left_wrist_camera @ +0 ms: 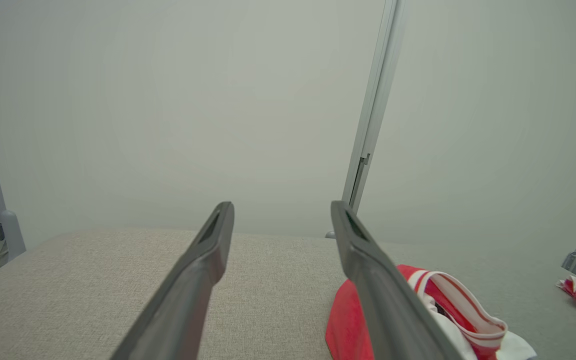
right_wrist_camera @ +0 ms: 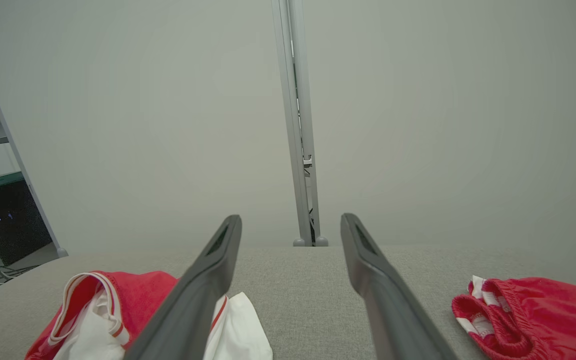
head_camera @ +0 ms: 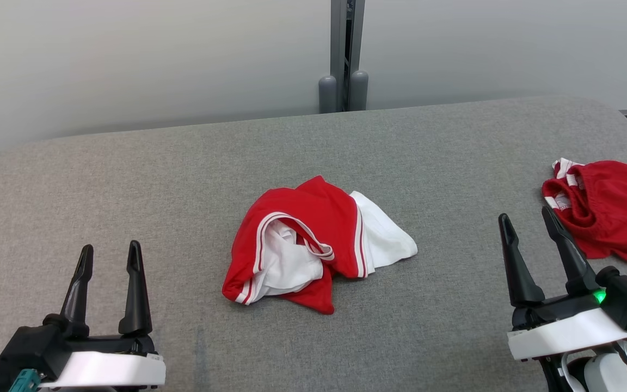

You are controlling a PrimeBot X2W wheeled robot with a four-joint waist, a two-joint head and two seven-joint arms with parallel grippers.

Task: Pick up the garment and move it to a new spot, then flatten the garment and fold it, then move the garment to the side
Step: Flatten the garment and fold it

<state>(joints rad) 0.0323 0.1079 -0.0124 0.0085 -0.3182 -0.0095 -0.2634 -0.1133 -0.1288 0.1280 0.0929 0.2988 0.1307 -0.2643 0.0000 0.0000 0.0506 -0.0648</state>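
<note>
A: How much of the task can be counted as done?

B: None of it, as far as can be judged. The garment (head_camera: 313,245) is seen lying in a crumpled heap near the middle of the grey tabletop (head_camera: 128,179). Red cloth is bunched over white, and a striped band is turned outward. It is not held, not flattened and not folded.

A: So every step is left?

B: That is how it is read. Lifting and moving to a new spot, spreading flat, folding and setting aside are all judged to be outstanding.

A: What of the other red piece?

B: A second red garment (head_camera: 607,209) is seen at the right edge of the tabletop, well apart from the first and bunched as well. Whether it belongs to the task cannot be told.

A: How are the arms posed?

B: The left claw (head_camera: 111,246) is held raised at the near left, with its fingers pointed away across the tabletop. They are spread wide and nothing is between them. The right claw (head_camera: 525,213) is held at the near right, likewise spread and empty, and leans a little toward the left. Its fingertips are near the second red garment but no contact is made. In the left wrist view the garment is seen to the right of the fingers, and in the right wrist view to their left. It is therefore placed between the two claws and ahead of both.
</note>
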